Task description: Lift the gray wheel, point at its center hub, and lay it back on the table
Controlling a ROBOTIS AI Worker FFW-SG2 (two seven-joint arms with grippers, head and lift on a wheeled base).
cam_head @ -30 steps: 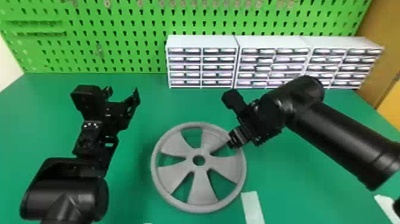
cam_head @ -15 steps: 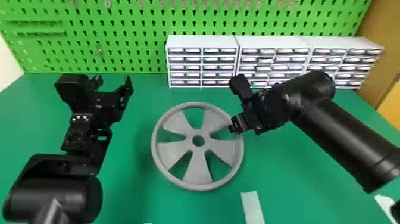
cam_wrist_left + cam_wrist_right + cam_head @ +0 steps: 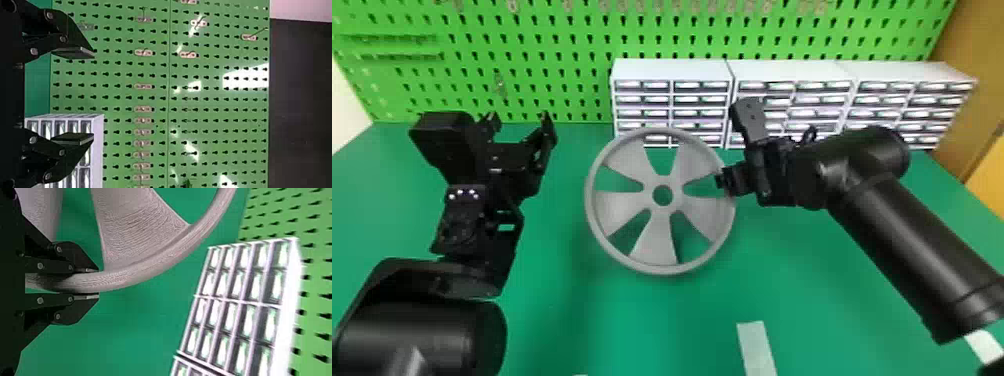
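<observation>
Closest, at the bottom left of the head view: the big black left arm [image 3: 422, 332], cut off by the edge, going up with a bend at the wrist. At the bottom, a white strip [image 3: 754, 345], also cut off, on the green table [image 3: 657, 320]. From the right edge, the right arm [image 3: 912, 250], slanting up and in, then bent toward the middle.

In the middle, the gray wheel [image 3: 659, 240], up off the table, face to the head view. On its right side, the right gripper [image 3: 722, 182], tips hard to make out there. In the right wrist view, pinched tight on the rim [image 3: 137, 274], one finger on each side, with much of the wheel cut off.

On the left, the left gripper [image 3: 519, 120], spread wide, empty, aimed at the back. Farther off, white drawers [image 3: 672, 70], partly hidden behind the wheel and right arm. Farthest, the green board [image 3: 532, 30], cut off on top.
</observation>
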